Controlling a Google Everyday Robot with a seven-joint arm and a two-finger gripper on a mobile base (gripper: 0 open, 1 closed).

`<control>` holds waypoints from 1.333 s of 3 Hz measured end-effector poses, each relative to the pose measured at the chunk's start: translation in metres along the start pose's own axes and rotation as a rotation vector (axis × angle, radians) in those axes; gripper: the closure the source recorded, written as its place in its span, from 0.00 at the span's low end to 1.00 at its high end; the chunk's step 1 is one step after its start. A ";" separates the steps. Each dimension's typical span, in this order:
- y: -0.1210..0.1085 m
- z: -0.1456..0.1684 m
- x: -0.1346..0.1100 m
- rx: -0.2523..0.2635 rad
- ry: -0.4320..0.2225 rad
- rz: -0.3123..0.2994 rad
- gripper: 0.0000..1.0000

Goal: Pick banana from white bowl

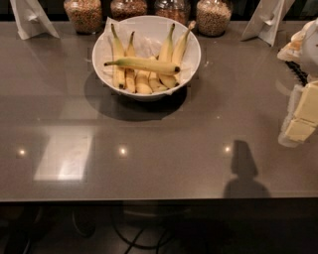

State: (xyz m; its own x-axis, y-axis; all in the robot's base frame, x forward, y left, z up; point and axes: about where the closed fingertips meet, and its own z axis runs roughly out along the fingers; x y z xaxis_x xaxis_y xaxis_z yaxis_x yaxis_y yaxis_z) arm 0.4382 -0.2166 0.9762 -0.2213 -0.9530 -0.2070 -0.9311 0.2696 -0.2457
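Grey, glossy countertop (149, 168) fills the near ground, slick enough to mirror ceiling lights and a dark shadow. At the right edge, well apart from the fruit, sits the gripper (301, 116), blocky and cream-coloured. It is cut off by the frame, so I cannot tell how far it is spread, though it seems to carry nothing.

Farther back stands the white bowl (97, 54), wide, shallow and smooth-rimmed. The banana (144, 64) lies crosswise on a bunch (130, 79) of shorter ones, with its greenish stem pointing left and its black tip right.

Its skin is smooth and its body round. An off-centre pinch could roll it sideways or snag the bunch beneath it. A knock on the rim might skate the bowl across the polished surface.

Glass jars (83, 15) of grain line the back.
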 end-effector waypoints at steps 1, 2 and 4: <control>0.000 -0.001 -0.002 0.008 -0.008 -0.001 0.00; -0.001 -0.003 -0.012 0.022 -0.045 -0.009 0.00; -0.026 -0.001 -0.093 0.080 -0.301 -0.023 0.00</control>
State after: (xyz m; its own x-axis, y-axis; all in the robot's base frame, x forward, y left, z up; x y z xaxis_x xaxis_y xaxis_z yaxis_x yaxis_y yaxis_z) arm 0.4826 -0.1351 1.0030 -0.0940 -0.8784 -0.4686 -0.9062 0.2704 -0.3250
